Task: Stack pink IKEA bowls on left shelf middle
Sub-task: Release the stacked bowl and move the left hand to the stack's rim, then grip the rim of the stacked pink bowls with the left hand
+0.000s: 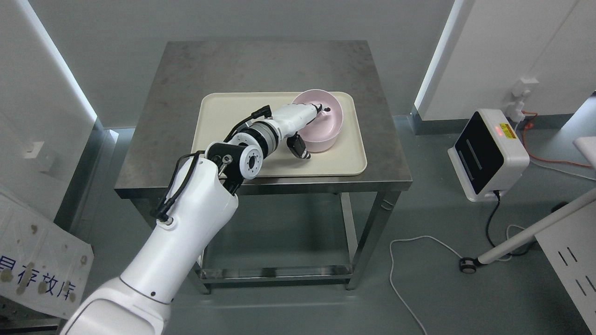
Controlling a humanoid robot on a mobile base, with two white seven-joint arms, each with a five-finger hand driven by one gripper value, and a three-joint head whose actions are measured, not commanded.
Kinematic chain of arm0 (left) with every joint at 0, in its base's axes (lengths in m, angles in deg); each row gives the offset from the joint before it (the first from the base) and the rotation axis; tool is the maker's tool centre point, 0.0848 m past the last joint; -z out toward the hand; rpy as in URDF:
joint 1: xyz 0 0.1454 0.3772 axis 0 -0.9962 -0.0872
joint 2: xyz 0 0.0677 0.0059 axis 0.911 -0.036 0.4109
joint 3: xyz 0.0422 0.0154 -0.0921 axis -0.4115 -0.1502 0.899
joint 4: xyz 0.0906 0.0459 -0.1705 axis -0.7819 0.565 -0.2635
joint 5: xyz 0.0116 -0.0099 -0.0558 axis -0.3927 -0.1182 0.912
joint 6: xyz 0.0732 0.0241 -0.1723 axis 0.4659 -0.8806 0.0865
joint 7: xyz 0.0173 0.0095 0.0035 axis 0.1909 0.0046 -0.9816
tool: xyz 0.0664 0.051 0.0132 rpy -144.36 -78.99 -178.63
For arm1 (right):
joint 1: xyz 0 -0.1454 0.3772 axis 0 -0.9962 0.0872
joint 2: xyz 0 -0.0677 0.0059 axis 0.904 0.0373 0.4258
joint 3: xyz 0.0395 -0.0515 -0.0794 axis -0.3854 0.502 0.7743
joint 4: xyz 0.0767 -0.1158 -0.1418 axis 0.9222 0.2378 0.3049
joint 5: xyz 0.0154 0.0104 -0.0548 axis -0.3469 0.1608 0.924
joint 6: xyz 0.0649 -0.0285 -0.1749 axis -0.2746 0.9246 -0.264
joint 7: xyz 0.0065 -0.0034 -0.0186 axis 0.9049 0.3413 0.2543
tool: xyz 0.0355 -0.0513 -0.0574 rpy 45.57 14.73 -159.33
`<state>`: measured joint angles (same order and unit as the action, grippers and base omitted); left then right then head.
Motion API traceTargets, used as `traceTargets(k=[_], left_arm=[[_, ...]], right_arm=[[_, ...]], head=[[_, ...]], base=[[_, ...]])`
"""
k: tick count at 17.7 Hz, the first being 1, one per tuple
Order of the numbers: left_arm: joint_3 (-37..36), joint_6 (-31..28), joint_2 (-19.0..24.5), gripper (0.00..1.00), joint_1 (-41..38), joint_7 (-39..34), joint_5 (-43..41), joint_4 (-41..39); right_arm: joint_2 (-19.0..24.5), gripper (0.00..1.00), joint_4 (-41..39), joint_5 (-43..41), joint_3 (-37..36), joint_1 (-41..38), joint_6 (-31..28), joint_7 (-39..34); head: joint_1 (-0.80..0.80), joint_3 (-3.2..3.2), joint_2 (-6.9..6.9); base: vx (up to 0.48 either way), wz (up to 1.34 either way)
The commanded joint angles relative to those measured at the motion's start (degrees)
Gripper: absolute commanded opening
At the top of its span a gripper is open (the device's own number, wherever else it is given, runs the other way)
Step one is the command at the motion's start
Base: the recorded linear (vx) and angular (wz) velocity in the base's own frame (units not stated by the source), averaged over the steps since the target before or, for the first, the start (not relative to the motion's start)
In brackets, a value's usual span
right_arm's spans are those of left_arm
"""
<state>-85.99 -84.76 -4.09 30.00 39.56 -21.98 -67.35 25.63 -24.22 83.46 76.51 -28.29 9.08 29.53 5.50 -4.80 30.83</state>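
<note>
Head view. Steel surface [260, 74] with a cream tray [233, 111] lying on it. One pink bowl [333, 122] sits on the tray at about 2 o'clock from the tray's centre, close to the tray's far right corner. No second bowl is visible, and no shelf is in frame.

Left arm enters from the lower left and reaches across the tray. Left robot hand [313, 122] is at the bowl's near-left rim: dark fingers [322, 110] poke over the rim into the bowl, and a dark thumb [298, 148] hangs outside the wall at about 7 o'clock of the bowl. It looks like a pinch across the rim, but the jaws are wide open, so it is not clamped on the wall, only straddling it. Right arm is not in view.

Risks, as I judge them:
- A one-sided rim pinch. If the bowl is lifted from one edge, its weight would pull the far side down; smooth plastic could rotate or slip out of the fingers.
- With the pinch not yet tight, a pull toward 7 o'clock would drag the bowl across the tray rather than raise it.
- The bowl is near the tray's raised lip at 2 o'clock; a push instead of a lift could ride it against or over that lip.
- The shelf lies out of sight, so the carry means a long swing with a tilted load.
</note>
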Motion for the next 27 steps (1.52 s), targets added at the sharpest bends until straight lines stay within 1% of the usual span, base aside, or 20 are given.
traceTargets(k=[1,4,5,7,10,12,14,15,16,19,23,27], left_arm=[[-3.3,-0.1,1.0,0.94,1.2,1.2,-2.6,5.3],[-3.8,-0.1,1.0,0.93,1.2,1.4,-2.5,5.0],[-3.7,0.0,1.0,0.88,1.2,1.3,-2.4,4.8],[-3.2,0.0,1.0,0.84,1.2,0.9,-2.4,4.2],[-3.1,0.3,1.0,0.79,0.9,0.7,-2.4,3.8],[-2.6,0.9,1.0,0.73,0.7,0.1,-2.4,3.8],[-1.0,2.0,1.0,0.66,0.8,-2.0,-2.3,3.8],[1.1,2.9,1.0,0.58,0.8,-3.2,-2.1,3.3],[2.3,3.5,1.0,0.53,0.8,-3.3,-2.0,3.0],[3.3,4.9,1.0,0.47,0.4,-3.3,-2.1,2.8],[1.7,6.5,1.0,0.43,-1.5,-4.3,-2.5,2.9],[2.2,6.9,1.0,0.3,-1.5,-4.1,-2.3,2.9]], right_arm=[[-1.0,1.0,0.0,0.4,-0.5,0.0,0.2,0.0],[-1.0,1.0,0.0,0.4,-0.5,0.0,0.2,0.0],[-1.0,1.0,0.0,0.4,-0.5,0.0,0.2,0.0],[-1.0,1.0,0.0,0.4,-0.5,0.0,0.2,0.0],[-1.0,1.0,0.0,0.4,-0.5,0.0,0.2,0.0],[-1.0,1.0,0.0,0.4,-0.5,0.0,0.2,0.0],[-1.0,1.0,0.0,0.4,-0.5,0.0,0.3,0.0],[-1.0,1.0,0.0,0.4,-0.5,0.1,0.2,0.0],[-1.0,1.0,0.0,0.4,-0.5,0.0,0.2,0.0],[-1.0,1.0,0.0,0.4,-0.5,0.0,0.2,0.0],[-1.0,1.0,0.0,0.4,-0.5,0.0,0.2,0.0],[-1.0,1.0,0.0,0.4,-0.5,0.0,0.2,0.0]], head=[[0.0,0.0,0.0],[0.0,0.0,0.0],[0.0,0.0,0.0],[0.0,0.0,0.0],[0.0,0.0,0.0],[0.0,0.0,0.0],[0.0,0.0,0.0],[0.0,0.0,0.0],[0.0,0.0,0.0],[0.0,0.0,0.0],[0.0,0.0,0.0],[0.0,0.0,0.0]], base=[[0.0,0.0],[0.0,0.0],[0.0,0.0],[0.0,0.0],[0.0,0.0],[0.0,0.0],[0.0,0.0],[0.0,0.0],[0.0,0.0],[0.0,0.0],[0.0,0.0],[0.0,0.0]])
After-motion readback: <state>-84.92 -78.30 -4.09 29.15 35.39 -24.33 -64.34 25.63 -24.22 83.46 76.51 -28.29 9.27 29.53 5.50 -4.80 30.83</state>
